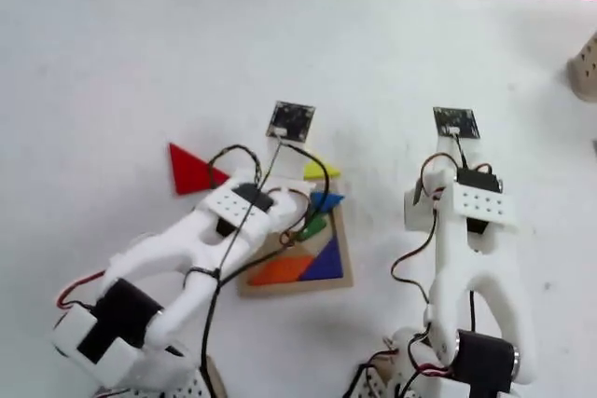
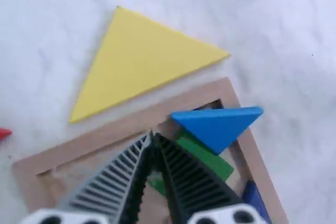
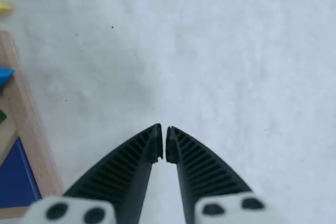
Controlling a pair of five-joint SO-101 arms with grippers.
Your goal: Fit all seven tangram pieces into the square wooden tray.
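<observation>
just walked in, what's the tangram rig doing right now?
The left gripper is shut, its tips over the wooden tray, next to a green piece. A blue triangle lies across the tray's corner rim, not seated. An orange piece and a dark blue piece sit in the tray. The yellow triangle and red triangle lie on the table outside it. The right gripper is shut over bare table beside the tray.

The pincer (image 3: 163, 144) is hovering over the white counter (image 3: 236, 51), its jaws sitting closed together. The wooden tray (image 3: 23, 129) is lying just beside it, holding a blue piece (image 3: 16, 179).
</observation>
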